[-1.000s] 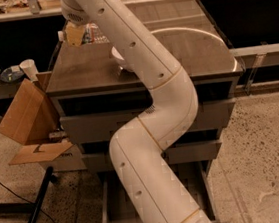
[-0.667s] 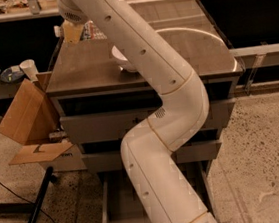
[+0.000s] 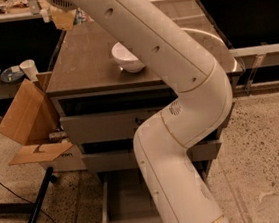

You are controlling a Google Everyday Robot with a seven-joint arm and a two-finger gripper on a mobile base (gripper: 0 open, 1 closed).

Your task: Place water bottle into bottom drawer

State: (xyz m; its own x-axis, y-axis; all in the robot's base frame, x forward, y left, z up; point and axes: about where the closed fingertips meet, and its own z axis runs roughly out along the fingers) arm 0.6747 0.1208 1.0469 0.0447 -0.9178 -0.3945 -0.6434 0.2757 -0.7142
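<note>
While my arm (image 3: pixel 176 79) climbs from the floor across the front of the cabinet, my gripper (image 3: pixel 63 16) hangs over the far back corner of the cabinet top (image 3: pixel 84 64). That puts it at the upper left edge of the one camera view. It is clamped on something.

Just to its right, between it and my forearm, shows a small pale, clear sliver that I take for the water bottle (image 3: pixel 80 15). Too little of it shows to say which way its long axis runs. The white bowl (image 3: pixel 126 59) sits well apart from it, nearer the front of the top.

The bottom drawer (image 3: pixel 121 206) stands pulled out beneath the two upper drawers (image 3: pixel 101 127), its grey box open upward and partly hidden behind my lower arm.

So the bottle is high and at the back, held in my gripper, while the drawer lies low and toward the front. I judge the carry must come forward over the front edge and then down, and my own elbow crowds that path.
</note>
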